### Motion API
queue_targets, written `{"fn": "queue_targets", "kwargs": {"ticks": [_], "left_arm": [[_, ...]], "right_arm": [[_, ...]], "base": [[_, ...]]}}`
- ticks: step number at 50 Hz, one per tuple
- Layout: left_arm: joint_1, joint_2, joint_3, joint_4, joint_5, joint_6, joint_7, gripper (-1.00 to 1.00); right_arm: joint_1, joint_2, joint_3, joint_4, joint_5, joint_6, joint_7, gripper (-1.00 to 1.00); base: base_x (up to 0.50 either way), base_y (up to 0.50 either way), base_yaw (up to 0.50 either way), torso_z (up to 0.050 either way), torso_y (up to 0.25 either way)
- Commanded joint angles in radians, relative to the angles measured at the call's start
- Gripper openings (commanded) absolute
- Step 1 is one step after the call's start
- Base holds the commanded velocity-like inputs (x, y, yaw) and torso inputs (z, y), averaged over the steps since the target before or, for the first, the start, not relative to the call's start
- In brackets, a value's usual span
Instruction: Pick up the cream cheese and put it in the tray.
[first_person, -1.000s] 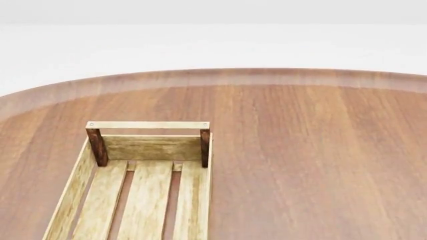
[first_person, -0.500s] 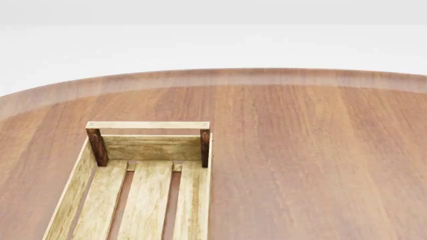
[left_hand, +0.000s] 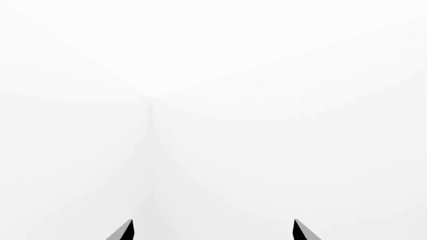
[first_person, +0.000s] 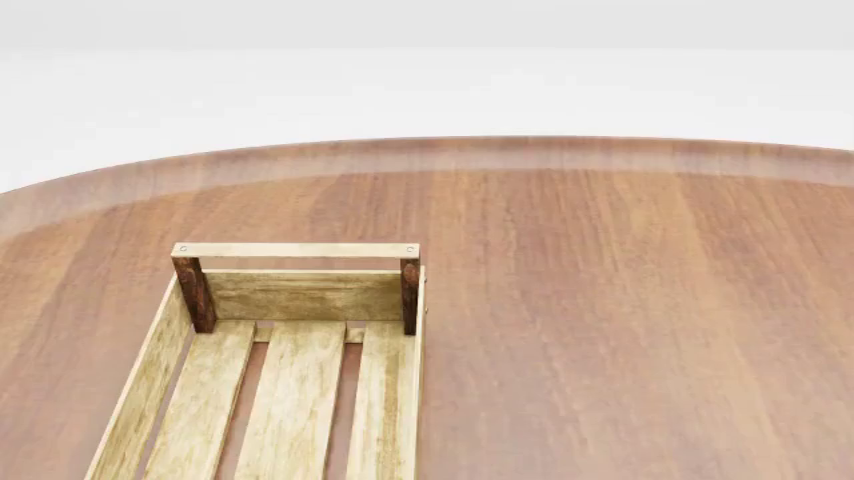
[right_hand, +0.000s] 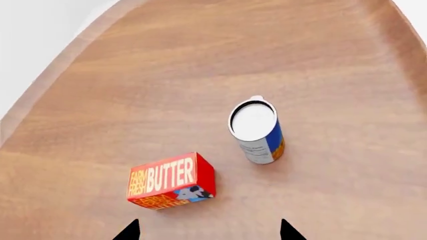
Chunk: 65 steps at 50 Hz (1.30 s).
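Head view: the tray (first_person: 287, 380) lies at 7 o'clock on the round desk (first_person: 627, 300). The cream cheese is out of sight. Right end effector (right_hand: 208, 231), tips spread and empty, hovers over butter box (right_hand: 171, 181) and can (right_hand: 257, 130). Left end effector (left_hand: 212, 231), likewise spread, faces blank white.

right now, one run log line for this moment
cream cheese: not in view | tray: empty where visible | left gripper: open | right gripper: open above butter box, can
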Motion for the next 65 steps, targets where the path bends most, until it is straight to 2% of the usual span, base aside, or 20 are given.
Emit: {"fn": "queue_targets", "kwargs": {"ticks": [1,13,33,65], "left_arm": [[0.001,0.000,-0.005,0.000,-0.007,0.002,0.000,1.00],[0.004,0.000,-0.009,0.000,-0.016,0.005,0.001,1.00],[0.017,0.000,-0.032,0.000,-0.051,0.024,-0.003,1.00],[0.015,0.000,-0.032,0.000,-0.051,0.025,-0.001,1.00]], "right_arm": [[-0.039,-0.011,-0.093,0.000,-0.049,-0.041,0.000,1.00],[-0.126,-0.011,-0.131,0.002,-0.066,-0.134,0.000,1.00],[-0.201,-0.011,-0.160,0.007,-0.101,-0.183,0.000,1.00],[-0.006,-0.011,-0.343,0.310,-0.218,-0.012,0.000,1.00]], "base": [[0.00,0.00,0.00,0.000,0.000],[0.00,0.00,0.00,0.000,0.000],[0.00,0.00,0.00,0.000,0.000],[0.00,0.00,0.00,0.000,0.000]]}}
